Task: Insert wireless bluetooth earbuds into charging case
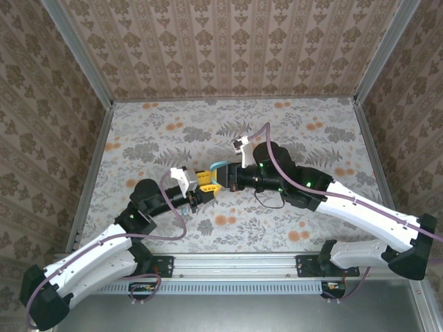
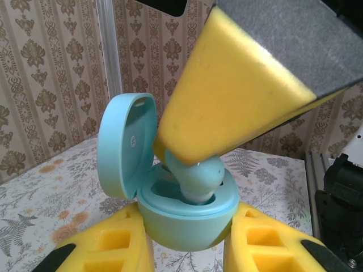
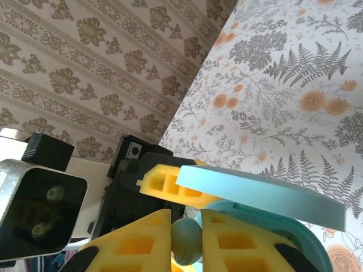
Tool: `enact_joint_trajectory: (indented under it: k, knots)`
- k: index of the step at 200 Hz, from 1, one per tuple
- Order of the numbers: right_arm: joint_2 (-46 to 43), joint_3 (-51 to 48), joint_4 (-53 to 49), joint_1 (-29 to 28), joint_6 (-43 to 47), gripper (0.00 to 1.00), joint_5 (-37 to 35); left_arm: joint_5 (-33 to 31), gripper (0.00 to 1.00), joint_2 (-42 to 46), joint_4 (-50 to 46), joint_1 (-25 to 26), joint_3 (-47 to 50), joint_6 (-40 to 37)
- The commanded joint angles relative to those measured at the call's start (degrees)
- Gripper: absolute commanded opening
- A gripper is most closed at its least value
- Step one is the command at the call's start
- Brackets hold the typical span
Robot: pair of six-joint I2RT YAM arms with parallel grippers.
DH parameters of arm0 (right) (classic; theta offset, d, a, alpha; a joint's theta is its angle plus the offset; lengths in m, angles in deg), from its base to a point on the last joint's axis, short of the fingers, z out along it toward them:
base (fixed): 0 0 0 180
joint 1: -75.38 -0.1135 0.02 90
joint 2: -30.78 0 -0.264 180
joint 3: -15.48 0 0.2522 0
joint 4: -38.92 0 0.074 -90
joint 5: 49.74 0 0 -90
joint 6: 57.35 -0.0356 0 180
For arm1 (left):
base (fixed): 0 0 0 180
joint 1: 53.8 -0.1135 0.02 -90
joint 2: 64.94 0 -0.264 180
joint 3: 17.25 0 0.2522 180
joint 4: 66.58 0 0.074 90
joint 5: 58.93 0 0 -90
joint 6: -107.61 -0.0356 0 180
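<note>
Two claws meet above the middle of the flowered table [image 1: 311,228]. The left claw [image 2: 187,249] is clamped on a teal case [image 2: 187,224], which it holds upright with its lid [image 2: 122,147] swung open. The right claw [image 3: 186,232] pinches a teal earbud [image 2: 195,175], whose lower end sits in the case's well.

No text, label, brand or number can be read anywhere.

The earbud [image 2: 198,177] sits in the case [image 2: 187,222], lid [image 2: 122,144] at its left.
</note>
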Motion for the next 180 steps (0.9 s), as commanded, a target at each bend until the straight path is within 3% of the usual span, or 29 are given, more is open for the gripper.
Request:
enact_joint_trajectory:
  k: [1,180]
  knots:
    - [0.44,0.22,2.01,-0.63,-0.68,0.16,-1.21,0.06,0.18,1.11,1.6,0.55,-0.76,-0.72]
    - [-0.94,2.57,-6.94,-2.04,0.56,0.36,-8.32,-0.49,0.19,1.56,0.66,0.88,-0.78,-0.79]
